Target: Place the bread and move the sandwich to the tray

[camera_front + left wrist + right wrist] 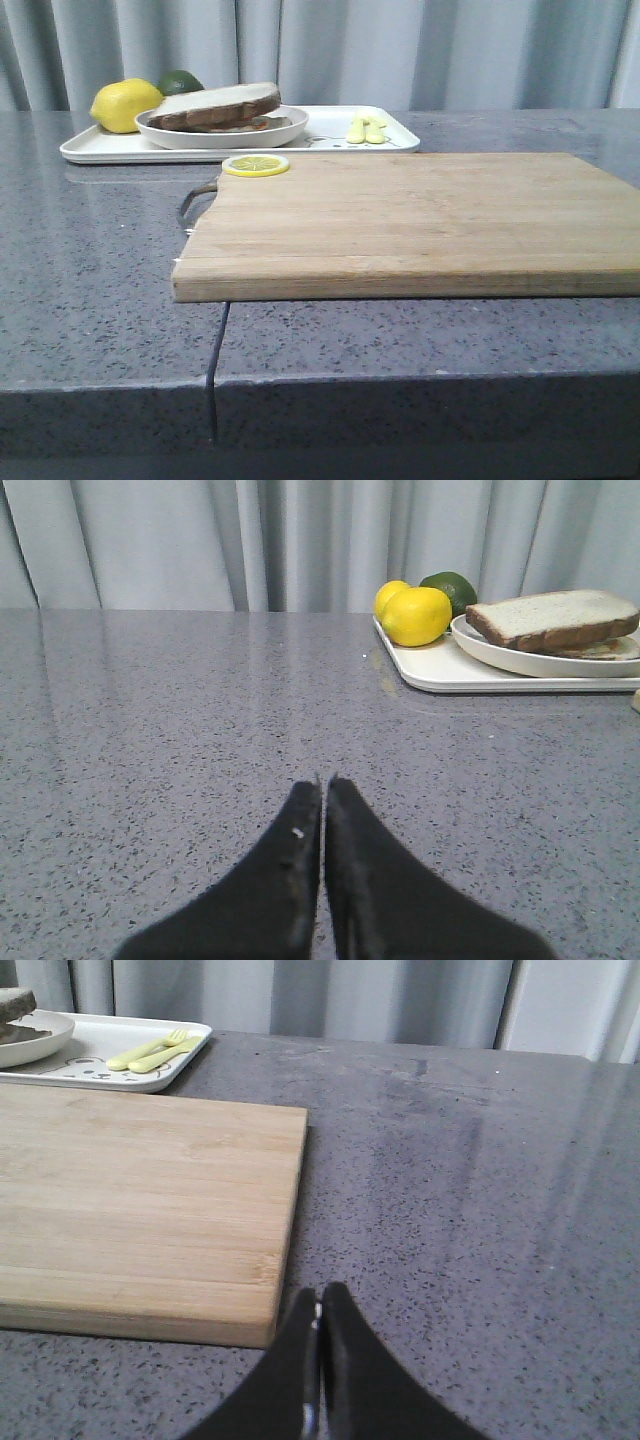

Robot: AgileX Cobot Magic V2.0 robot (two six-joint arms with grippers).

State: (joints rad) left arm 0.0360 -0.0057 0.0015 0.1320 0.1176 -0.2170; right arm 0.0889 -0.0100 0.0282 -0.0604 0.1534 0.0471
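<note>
1. The left end effector (322, 785) hovers low over bare grey tabletop (100, 260), its two black fingers pressed together and holding nothing.
2. At the far left of the tabletop sits the tray (100, 150), white and rectangular, with a lemon (124, 104) and a lime (180, 81) at its left end.
3. Just right of the lemon, a round white plate (220, 132) rests on the tray and carries the sandwich (222, 106), topped by the bread, a thick pale slice with a dark crust.
4. Pale yellow cutlery (366, 129) lies at the tray's right end.
5. A lemon slice (256, 165) sits on the far left corner of the wooden board (400, 220), which lies nearer than the tray.
6. The right end effector (320, 1295) is closed and empty, just beside the board's near right corner.
</note>
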